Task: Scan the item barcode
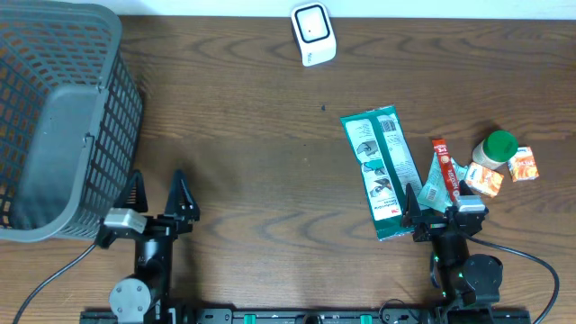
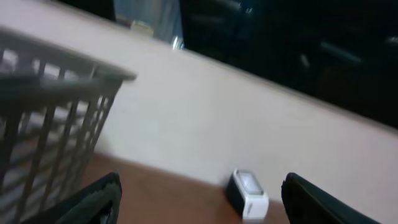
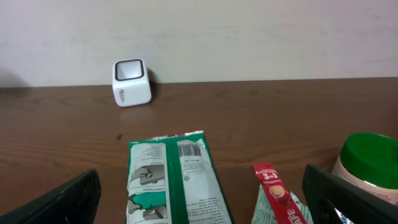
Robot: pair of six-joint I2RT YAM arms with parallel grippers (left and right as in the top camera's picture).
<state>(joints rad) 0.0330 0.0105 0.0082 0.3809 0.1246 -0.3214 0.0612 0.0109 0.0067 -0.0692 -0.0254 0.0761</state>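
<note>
One basket (image 1: 54,117), bench's far-left corner, one white scanner (image 1: 313,33), far edge, one green-white packet (image 1: 382,171), barcode (image 1: 390,127) up, left gripper (image 1: 157,186) and right gripper (image 1: 438,203) spread, empty.

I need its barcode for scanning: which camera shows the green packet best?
The overhead view: almost the whole green packet lies flat there, barcode near its far end. The right wrist view shows only that far end, closer, with the barcode plainer. The left wrist view shows none of it, only the basket and the scanner.
</note>
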